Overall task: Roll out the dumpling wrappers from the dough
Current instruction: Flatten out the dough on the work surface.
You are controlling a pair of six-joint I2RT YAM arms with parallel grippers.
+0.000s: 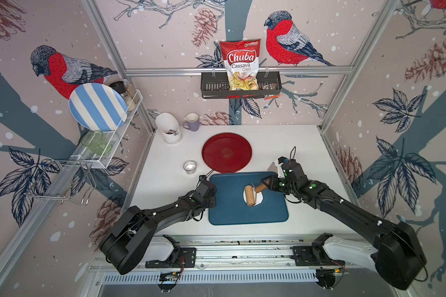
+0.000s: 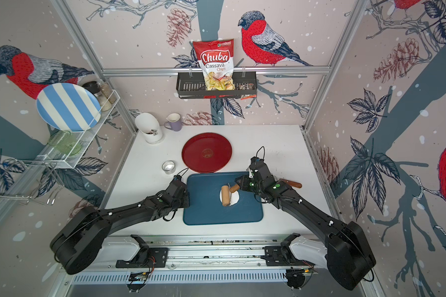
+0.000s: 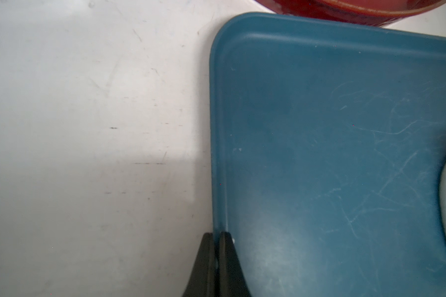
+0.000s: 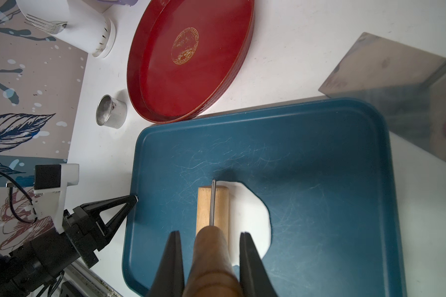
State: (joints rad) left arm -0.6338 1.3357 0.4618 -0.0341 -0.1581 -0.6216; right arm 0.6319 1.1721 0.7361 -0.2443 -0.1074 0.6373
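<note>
A: Where is the flat white sheet of dough (image 1: 259, 199) sitting?

B: Near the middle of the dark blue rectangular plastic tray (image 1: 224, 213), a little toward its right side. Part of it is covered by the pale wooden roller (image 1: 249, 196), whose barrel lies across it.

A: What has the roller?

B: The right fingers (image 4: 170, 257) are clamped on its brown wooden handle (image 4: 211, 257), one on each side.

A: And the left fingers (image 3: 227, 257)?

B: Pressed together on the tray's left rim, pinching it.

A: Anything else by the tray?

B: A round red plate (image 1: 227, 151) lies on the white desk (image 1: 165, 185) just beyond the tray's far edge. A small shiny metal ring cutter (image 1: 190, 167) stands near its far left corner.
</note>
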